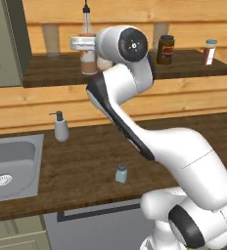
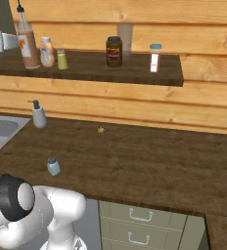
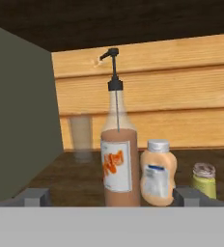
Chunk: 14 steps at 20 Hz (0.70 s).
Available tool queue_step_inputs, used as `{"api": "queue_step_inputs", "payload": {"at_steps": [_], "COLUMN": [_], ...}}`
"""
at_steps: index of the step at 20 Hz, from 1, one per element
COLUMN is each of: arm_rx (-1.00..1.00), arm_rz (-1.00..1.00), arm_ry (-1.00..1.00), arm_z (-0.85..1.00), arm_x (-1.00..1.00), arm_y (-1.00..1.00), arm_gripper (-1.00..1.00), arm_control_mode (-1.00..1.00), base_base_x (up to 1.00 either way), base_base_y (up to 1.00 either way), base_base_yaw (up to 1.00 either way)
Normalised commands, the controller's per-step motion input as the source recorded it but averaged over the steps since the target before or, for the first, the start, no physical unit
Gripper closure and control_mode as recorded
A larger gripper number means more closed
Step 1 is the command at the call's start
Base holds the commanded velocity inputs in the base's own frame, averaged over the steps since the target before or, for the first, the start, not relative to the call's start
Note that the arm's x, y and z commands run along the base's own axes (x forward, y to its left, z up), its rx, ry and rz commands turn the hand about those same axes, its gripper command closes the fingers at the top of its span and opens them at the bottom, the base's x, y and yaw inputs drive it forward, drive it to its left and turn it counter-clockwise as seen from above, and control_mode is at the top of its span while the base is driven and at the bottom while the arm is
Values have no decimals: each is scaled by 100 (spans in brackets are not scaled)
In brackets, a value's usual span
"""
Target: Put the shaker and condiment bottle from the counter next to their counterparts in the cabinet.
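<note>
Nearest you, the shaker (image 1: 121, 173) stands alone on the bench (image 1: 86, 166). Your claw (image 3: 111, 198) is spread, its fingers (image 3: 34, 197) well short of the condiment bottle (image 3: 118, 161). That bottle stands on the cabinet (image 1: 52, 73) shelf, just beside the squat peach bottle (image 3: 158, 172) and yellow-green shaker (image 3: 203, 179).
</note>
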Motion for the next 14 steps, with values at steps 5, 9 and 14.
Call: {"api": "queue_step_inputs", "payload": {"at_steps": [5, 9, 14], "arm_rx": [10, 12, 10], "arm_rz": [0, 0, 0], "arm_ry": [0, -1, -5], "arm_z": [-46, -56, -73], "arm_x": [-59, -65, -69], "arm_y": [-37, -43, -34], "arm_gripper": [-100, -100, -100], "arm_control_mode": [-100, -100, -100], "base_base_x": [0, 0, 0], "base_base_y": [0, 0, 0], "base_base_yaw": [0, 0, 0]}}
